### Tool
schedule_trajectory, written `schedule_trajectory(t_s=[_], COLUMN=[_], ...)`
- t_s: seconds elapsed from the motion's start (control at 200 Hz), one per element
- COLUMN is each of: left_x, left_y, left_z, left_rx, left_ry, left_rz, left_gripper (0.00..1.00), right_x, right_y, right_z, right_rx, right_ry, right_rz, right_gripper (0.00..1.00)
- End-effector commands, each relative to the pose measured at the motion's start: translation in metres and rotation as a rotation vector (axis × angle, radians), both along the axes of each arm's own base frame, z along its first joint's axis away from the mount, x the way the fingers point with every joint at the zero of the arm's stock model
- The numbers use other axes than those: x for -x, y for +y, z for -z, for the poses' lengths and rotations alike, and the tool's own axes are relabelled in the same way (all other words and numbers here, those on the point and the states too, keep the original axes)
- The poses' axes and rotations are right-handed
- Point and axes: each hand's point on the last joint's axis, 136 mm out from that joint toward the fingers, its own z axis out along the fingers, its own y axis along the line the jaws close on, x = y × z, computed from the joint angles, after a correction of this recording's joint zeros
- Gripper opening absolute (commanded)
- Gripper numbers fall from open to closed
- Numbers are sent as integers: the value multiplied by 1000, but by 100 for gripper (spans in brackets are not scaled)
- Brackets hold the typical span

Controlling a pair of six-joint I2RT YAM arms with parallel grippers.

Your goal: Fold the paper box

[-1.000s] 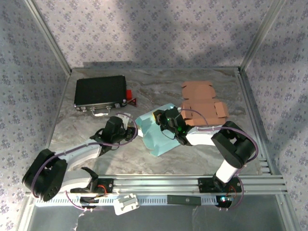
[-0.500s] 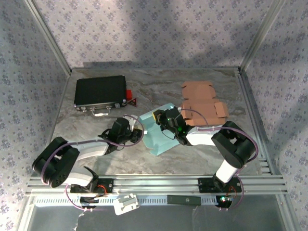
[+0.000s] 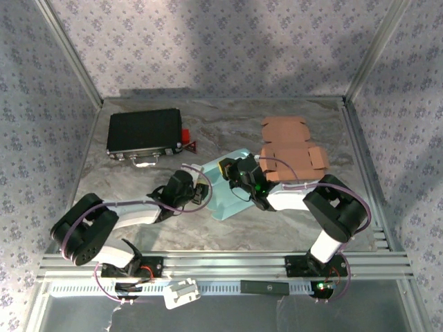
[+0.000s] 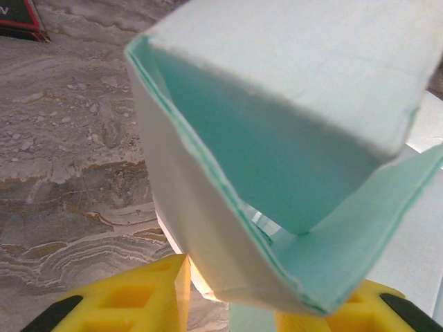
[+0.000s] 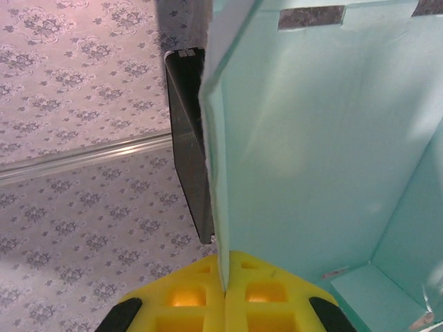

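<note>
A half-folded mint paper box [image 4: 291,131] sits between two yellow fingers [image 4: 131,301] over the marbled table [image 4: 62,145].

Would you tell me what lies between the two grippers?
The mint paper box; the top view shows it between the left gripper and the right gripper.

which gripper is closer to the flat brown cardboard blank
Right. The right gripper, on the teal paper box, is left of the flat brown cardboard blank; the left gripper is farther left, across that box.
</note>
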Motion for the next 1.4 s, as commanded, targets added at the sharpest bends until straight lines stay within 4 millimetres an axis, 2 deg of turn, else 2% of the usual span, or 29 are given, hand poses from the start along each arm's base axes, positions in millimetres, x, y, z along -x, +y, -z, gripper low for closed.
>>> schedule_trajectory(t_s=[0.0,0.24,0.495,0.685,0.979,1.234,1.309,1.394], left_x=[-20,-25,-26,-29,-38,-44,-45,-47], left_y=[-1,2,4,9,16,14,16,18], left_z=[-24,-25,-27,-24,-30,-24,-22,-21], left_rx=[24,11,18,10,6,9,-4,-23], left_ry=[-93,-111,-114,-110,-132,-120,-124,-135], left_rz=[-84,-138,-157,-174,-209,-247,-272,-305], left_gripper=[34,35,35,32,22,14,15,22], right_x=[7,12,21,22,22,23,23,23], right_y=[2,6,-1,9,20,21,24,25], right_z=[18,23,27,30,35,39,41,42], right_rx=[31,19,30,-11,-57,-65,-68,-79], right_ry=[24,12,-74,-105,-90,-61,-54,-45], right_rz=[-4,30,131,146,151,164,165,171], right_gripper=[0,0,0,0,0,0,0,0])
